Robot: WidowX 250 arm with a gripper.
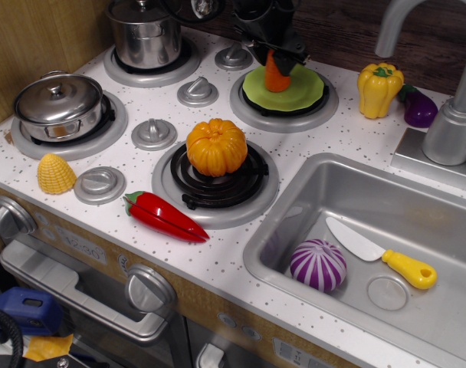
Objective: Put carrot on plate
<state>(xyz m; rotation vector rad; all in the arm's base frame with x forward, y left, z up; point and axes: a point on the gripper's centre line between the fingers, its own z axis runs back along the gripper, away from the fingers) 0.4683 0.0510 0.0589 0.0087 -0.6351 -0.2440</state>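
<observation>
The lime-green plate [302, 90] sits on the back right burner. The orange carrot [276, 74] hangs upright over the plate's left half, its thick end at or just above the plate surface. My black gripper [277, 52] comes down from the top edge and is shut on the carrot's upper end. Whether the carrot touches the plate I cannot tell.
An orange pumpkin [216, 146] sits on the front burner, a red chili pepper [165, 217] in front of it. Two steel pots [58, 105] [145, 32] stand at left and back. Yellow pepper [379, 89], eggplant [418, 107] and faucet [455, 115] stand right. The sink [440, 230] holds an onion and a knife.
</observation>
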